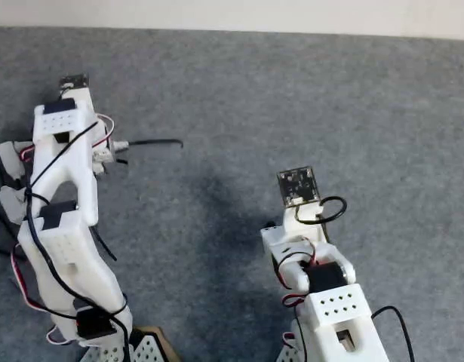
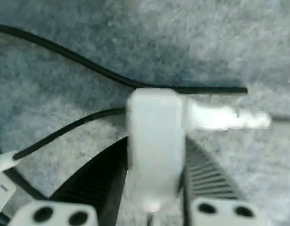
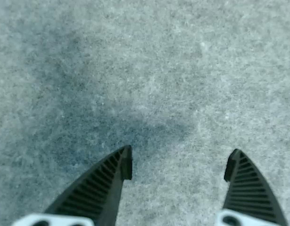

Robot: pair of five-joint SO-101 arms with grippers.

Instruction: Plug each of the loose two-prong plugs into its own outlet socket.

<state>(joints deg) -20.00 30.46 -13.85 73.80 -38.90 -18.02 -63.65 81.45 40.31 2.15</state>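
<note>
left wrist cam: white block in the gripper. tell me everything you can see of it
The white plug is a boxy, smooth body that looks like plastic. It is between the ribbed black fingers of the left gripper. A narrower white stub sticks out of one side, too blurred to make out prongs. A black cable runs behind the opposite side. A second black cable passes its far end, contact unclear. Grey carpet lies behind it.

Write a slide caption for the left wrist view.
Left gripper opening around a white plug, with a black cable running behind it across the grey carpet.
</note>
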